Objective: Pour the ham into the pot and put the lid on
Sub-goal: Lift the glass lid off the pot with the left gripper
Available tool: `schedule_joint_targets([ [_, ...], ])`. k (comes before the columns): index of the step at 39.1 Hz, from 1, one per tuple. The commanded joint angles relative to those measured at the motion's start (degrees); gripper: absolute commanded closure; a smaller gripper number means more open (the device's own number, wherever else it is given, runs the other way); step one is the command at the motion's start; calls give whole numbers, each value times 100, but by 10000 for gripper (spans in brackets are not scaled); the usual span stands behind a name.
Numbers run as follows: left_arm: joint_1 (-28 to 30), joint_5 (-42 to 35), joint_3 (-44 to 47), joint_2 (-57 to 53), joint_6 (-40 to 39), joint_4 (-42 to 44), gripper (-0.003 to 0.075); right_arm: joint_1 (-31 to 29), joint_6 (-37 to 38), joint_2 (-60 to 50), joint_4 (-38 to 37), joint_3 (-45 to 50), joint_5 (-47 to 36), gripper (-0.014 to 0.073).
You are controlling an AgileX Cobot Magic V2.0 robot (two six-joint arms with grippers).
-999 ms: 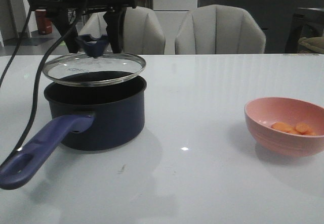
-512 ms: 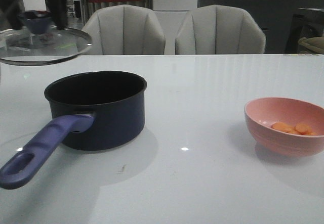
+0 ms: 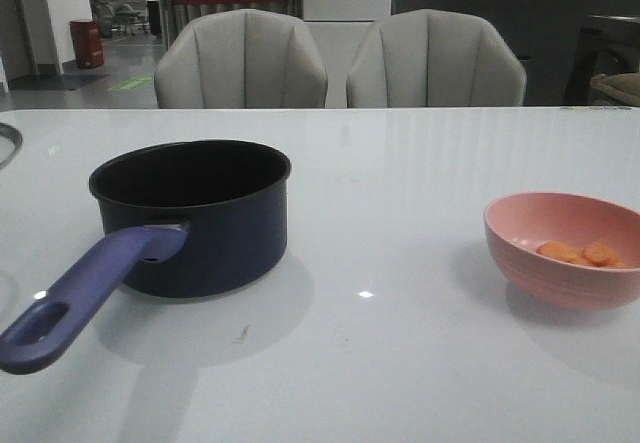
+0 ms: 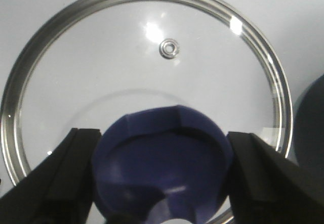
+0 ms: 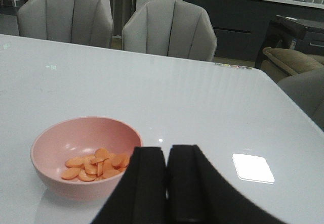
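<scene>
The dark navy pot (image 3: 190,218) stands open on the left of the table, its purple-blue handle (image 3: 80,298) pointing to the front left. My left gripper (image 4: 162,183) is shut on the lid's purple-blue knob (image 4: 162,153). The glass lid (image 4: 101,72) hangs over the table left of the pot, and only its rim (image 3: 8,141) shows at the front view's left edge. The ham (image 3: 580,254) lies as several orange slices in the pink bowl (image 3: 565,263) on the right. My right gripper (image 5: 167,183) is shut and empty, close beside the bowl (image 5: 50,148) and its ham (image 5: 96,164).
The pot's rim (image 4: 311,123) shows at the edge of the left wrist view, close to the lid. Two grey chairs (image 3: 340,63) stand behind the table's far edge. The white tabletop (image 3: 400,193) stretches between pot and bowl.
My left gripper has carried the lid from above the pot to the left and downward, almost out of the front view. The pot and bowl have not moved.
</scene>
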Motion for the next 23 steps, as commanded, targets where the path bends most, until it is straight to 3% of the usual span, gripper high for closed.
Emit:
schedule_joint_targets([
  [1,25,-702,203,-328,142,-123,348,-42,6,-111,-73,-29,-436,451],
  [10,25,-1609,776,-16,268,-173,348,-42,6,-111,-73,-29,-436,451],
  [23,25,-1601,776,598,295,-173,339,-42,6,-111,-73,-29,-436,451],
])
